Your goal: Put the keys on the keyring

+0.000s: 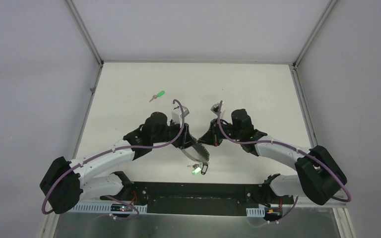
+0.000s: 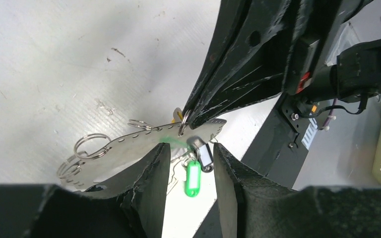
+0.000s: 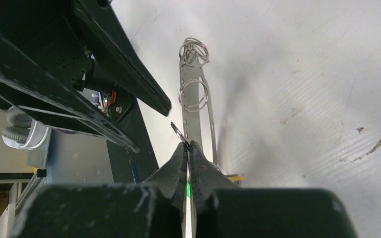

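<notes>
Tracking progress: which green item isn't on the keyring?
The green key, lying alone on the far left of the table. The other green piece, a green tag, hangs from the keyring.

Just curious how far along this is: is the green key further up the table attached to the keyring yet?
No, the green key lies alone on the table, well apart from the keyring.

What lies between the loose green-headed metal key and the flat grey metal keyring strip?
Top view: the left arm's wrist hangs between the green-headed key and the keyring strip.
</notes>
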